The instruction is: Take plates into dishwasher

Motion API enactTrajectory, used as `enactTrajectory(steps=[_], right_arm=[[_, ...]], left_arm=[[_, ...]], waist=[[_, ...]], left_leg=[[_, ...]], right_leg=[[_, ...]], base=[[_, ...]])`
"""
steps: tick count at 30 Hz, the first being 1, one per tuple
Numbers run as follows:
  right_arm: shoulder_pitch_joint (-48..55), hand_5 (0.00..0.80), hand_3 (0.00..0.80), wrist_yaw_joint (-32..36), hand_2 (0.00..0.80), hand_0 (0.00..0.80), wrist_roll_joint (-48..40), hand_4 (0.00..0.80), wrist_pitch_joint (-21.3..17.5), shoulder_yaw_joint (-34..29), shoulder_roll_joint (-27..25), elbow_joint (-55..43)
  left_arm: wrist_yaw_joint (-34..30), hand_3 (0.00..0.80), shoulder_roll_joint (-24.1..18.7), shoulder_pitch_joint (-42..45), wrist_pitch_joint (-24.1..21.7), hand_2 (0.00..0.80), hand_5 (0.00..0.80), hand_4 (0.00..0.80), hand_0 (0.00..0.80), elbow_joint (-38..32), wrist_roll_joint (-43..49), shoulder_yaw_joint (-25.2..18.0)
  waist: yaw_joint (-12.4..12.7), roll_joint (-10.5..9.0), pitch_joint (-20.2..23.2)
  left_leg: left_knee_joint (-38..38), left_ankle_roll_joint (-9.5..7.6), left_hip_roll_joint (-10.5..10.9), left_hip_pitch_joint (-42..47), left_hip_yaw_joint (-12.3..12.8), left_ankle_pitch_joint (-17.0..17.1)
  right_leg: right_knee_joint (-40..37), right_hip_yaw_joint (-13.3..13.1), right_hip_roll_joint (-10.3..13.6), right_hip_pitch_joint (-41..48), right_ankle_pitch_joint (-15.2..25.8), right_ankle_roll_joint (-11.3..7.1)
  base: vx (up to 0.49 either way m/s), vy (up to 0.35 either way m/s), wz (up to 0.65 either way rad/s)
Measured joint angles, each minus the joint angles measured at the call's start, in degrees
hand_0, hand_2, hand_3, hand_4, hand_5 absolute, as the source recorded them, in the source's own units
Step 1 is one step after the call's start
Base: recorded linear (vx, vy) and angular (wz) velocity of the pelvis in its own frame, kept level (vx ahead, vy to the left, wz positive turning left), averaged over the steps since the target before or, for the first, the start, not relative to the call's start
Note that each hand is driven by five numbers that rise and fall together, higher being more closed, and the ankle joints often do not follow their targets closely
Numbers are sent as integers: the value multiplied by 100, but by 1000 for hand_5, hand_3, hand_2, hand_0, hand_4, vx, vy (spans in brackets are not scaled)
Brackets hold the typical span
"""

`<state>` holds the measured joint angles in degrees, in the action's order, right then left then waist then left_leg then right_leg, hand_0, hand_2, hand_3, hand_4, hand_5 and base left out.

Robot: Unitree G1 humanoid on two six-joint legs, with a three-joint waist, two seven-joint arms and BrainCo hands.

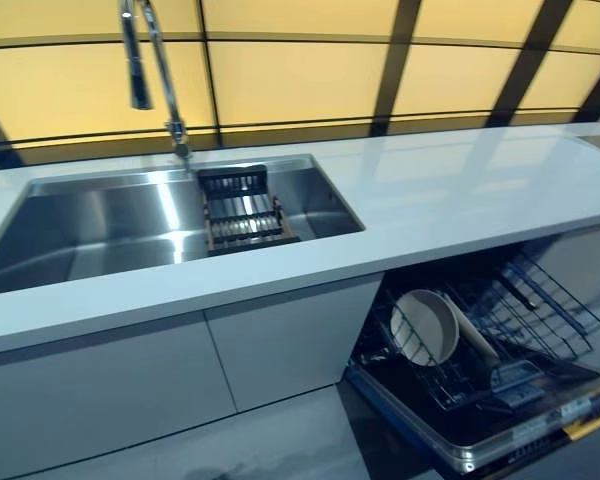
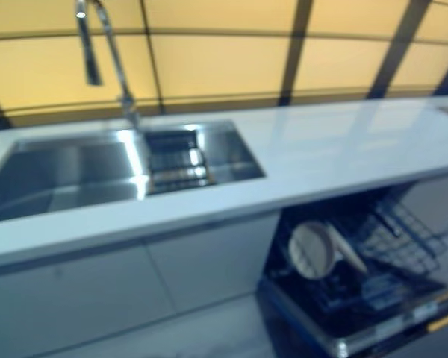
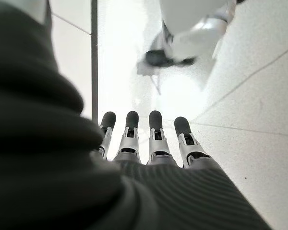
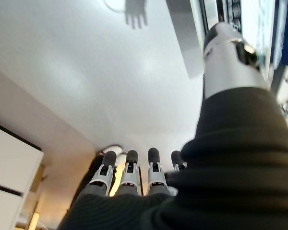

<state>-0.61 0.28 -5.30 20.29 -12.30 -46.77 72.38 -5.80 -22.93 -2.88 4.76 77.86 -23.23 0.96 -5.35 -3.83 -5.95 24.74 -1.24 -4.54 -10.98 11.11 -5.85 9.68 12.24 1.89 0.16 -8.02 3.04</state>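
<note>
Left hand (image 3: pixel 149 139) hanging down over the pale floor (image 3: pixel 249 96), fingers straight and loose, holding nothing. Right hand (image 4: pixel 134 175) hanging too, fingers straight in a row, thumb (image 4: pixel 228 57) sticking out apart, nothing in it. Neither hand showing in the head views.

Then the kitchen, placed from the sink (image 1: pixel 110 225). One steel sink, set in the white counter (image 1: pixel 460 190). One tall tap (image 1: pixel 150 60) standing behind the sink. One dark rack (image 1: pixel 242 210) sitting inside the sink, toward its right end. Right of the sink and lower down, one open dishwasher (image 1: pixel 500 420), its wire basket (image 1: pixel 540 310) pulled out. One round pale plate (image 1: pixel 425 327) standing on edge in that basket, at the basket's left side. One more pale thing leaning just beside the plate, too blurry to name. Under the sink, white cabinet doors (image 1: pixel 180 370).
</note>
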Motion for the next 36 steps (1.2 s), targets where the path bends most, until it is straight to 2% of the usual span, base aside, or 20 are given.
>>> enactTrajectory(steps=[2,4,5,6,7,9,11,14,15,17,18,19,20,23,25,29,32,36], right_arm=[[16,0,0,-49,0,0,-414,0,-8,-34,119,7],[92,0,0,-15,0,0,-638,0,-11,-124,222,-5],[181,0,0,6,0,0,-762,0,-22,-198,287,18],[292,0,0,4,0,0,-976,0,-55,-292,376,62],[357,0,0,8,0,0,-1195,0,-90,-292,486,125],[320,0,0,48,0,0,-1606,0,-101,-293,693,219],[162,0,0,58,0,0,-2040,0,-183,-330,815,272],[125,0,0,35,0,0,-2496,0,-271,-383,1039,264],[114,0,0,28,0,0,-2664,0,-279,-387,1116,272],[24,0,0,-58,0,0,-3015,0,-288,-350,1258,259],[-6,0,0,-113,0,0,-3134,0,-285,-302,1339,259],[-11,0,0,-163,0,0,-3337,0,-284,-271,1522,261],[-16,0,0,-201,0,0,-3488,0,-299,-277,1641,270],[-131,0,0,-279,0,0,-3891,0,-348,-274,1791,264],[-200,0,0,-330,0,0,-4042,0,-413,-275,1828,261],[-331,0,0,-387,0,0,-4324,0,-484,-274,1823,261],[-371,0,0,-387,0,0,-4763,0,-499,-262,1684,251],[-430,0,0,-380,0,0,-5449,0,-534,-193,1424,167]], left_arm=[[-12,0,25,-29,-51,0,0,0,0,-21,2,2],[-56,0,26,-106,-40,0,0,0,0,-45,4,7],[-87,0,-8,-254,-44,0,0,0,0,-81,4,77],[-65,0,-33,-443,-42,0,0,0,0,-120,4,313],[-43,0,-35,-586,-46,0,0,0,0,-257,4,488],[-15,0,-22,-675,-58,0,0,0,0,-386,3,516],[1,0,-28,-685,-58,0,0,0,0,-333,3,509],[4,0,-108,-629,-63,0,0,0,0,-297,-3,503],[4,0,-145,-613,-60,0,0,0,0,-284,-14,495],[-1,0,-179,-528,-61,0,0,0,0,-265,-25,435],[0,0,-202,-468,-69,0,0,0,0,-237,-46,371],[8,0,-260,-369,-62,0,0,0,0,-204,-107,289],[39,0,-275,-352,-71,0,0,0,0,-205,-175,225],[50,0,-181,-266,-54,0,0,0,0,-201,-256,232],[48,0,-110,-270,-56,0,0,0,0,-216,-278,236],[41,0,-44,-245,-65,0,0,0,0,-404,-277,250],[45,0,-47,-295,-66,0,0,0,0,-470,-277,254],[58,0,-67,-434,-72,0,0,0,0,-532,-278,256]], waist=[[-7,20,5],[-70,97,47],[-147,97,74],[-200,33,61],[-205,-16,70],[-184,-103,77],[-177,-46,24],[-110,152,-129],[-112,285,-214],[-59,412,-300],[-28,419,-296],[-16,340,-283],[-6,296,-318],[20,379,-321],[21,367,-316],[36,403,-324],[-13,498,-371],[-27,654,-510]], left_leg=[[265,35,54,267,-27,-384],[-673,107,144,721,-38,-479],[-1240,135,239,887,-151,-324],[-1588,69,427,943,-344,-74],[-1781,24,490,928,-469,91],[-1804,-14,595,760,-507,159],[-1739,-56,571,632,-489,144],[-1655,-125,482,641,-513,74],[-1602,-142,428,649,-510,73],[-1539,-139,376,630,-520,70],[-1511,-127,373,628,-512,63],[-1388,-64,406,599,-485,7],[-1123,-1,399,463,-538,-109],[-778,156,157,314,-592,-242],[-721,205,116,308,-636,-274],[-666,209,109,295,-653,-276],[-486,269,130,165,-638,-317],[-200,177,201,5,-611,-397]], right_leg=[[15,74,51,2,28,-92],[22,69,13,19,56,-161],[70,-4,20,-36,24,-239],[184,-99,92,-178,28,-259],[270,-196,137,-355,25,-264],[208,-402,130,-492,76,-416],[473,-463,146,-666,114,-460],[713,-578,152,-737,253,-583],[892,-651,145,-843,288,-564],[894,-821,150,-917,191,-455],[756,-862,171,-877,190,-440],[379,-884,252,-745,255,-458],[254,-933,278,-663,330,-584],[319,-834,45,-664,277,-402],[447,-784,-14,-658,154,-307],[730,-762,-15,-771,41,-261],[989,-784,28,-926,-34,-291],[1301,-862,150,-1142,-120,-346]], base=[[-102,153,21],[-184,124,36],[-284,45,89],[-311,19,99],[-220,22,76],[-215,20,22],[-189,-23,-3],[-197,-91,3],[-175,-222,1],[-75,-236,4],[-101,-228,-7],[-115,-195,3],[-111,-186,8],[-119,-134,10],[-103,-36,5],[-144,30,3],[-172,49,0],[-181,83,-5]])
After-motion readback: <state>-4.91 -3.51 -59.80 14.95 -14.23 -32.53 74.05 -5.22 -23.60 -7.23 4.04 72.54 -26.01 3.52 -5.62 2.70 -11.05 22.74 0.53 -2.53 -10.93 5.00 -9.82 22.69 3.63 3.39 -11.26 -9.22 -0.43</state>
